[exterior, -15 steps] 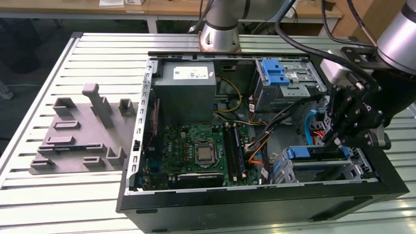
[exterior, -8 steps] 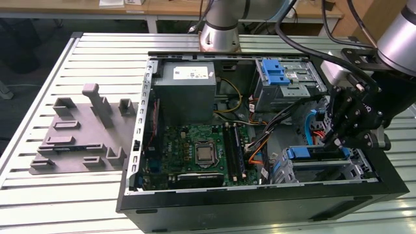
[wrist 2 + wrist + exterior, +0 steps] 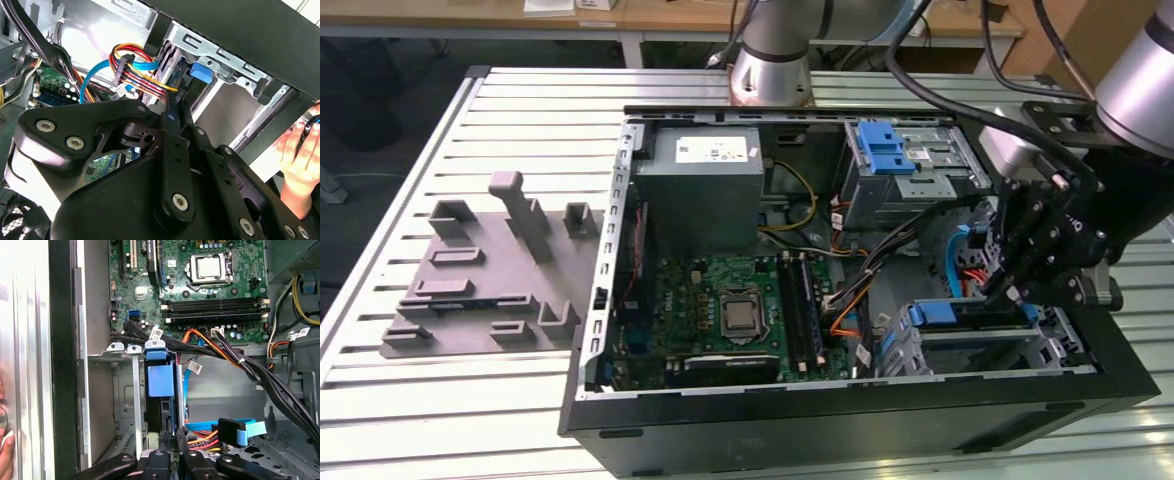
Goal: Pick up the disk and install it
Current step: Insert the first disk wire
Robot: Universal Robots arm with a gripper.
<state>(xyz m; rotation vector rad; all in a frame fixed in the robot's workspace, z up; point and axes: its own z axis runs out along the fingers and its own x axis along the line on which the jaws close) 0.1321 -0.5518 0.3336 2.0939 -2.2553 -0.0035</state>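
Observation:
The disk (image 3: 160,382) stands on edge in the silver drive cage (image 3: 116,347) at the case's front corner, its blue carrier tab facing the motherboard. That tab also shows in the exterior view (image 3: 937,313) and in the second wrist view (image 3: 202,71). My gripper (image 3: 171,436) sits right at the disk's rear end, its black fingers (image 3: 172,117) closed together on the disk's edge. In the exterior view my gripper (image 3: 1014,292) hangs over the cage at the case's right side. Most of the disk's body is hidden inside the cage.
Coloured and blue flat cables (image 3: 135,65) run close beside the cage. The motherboard (image 3: 734,310), grey power supply (image 3: 707,165) and blue-latched bay (image 3: 894,150) lie in the open case. A person's hand (image 3: 300,150) rests outside the case wall. A grey fixture (image 3: 480,270) lies on the table.

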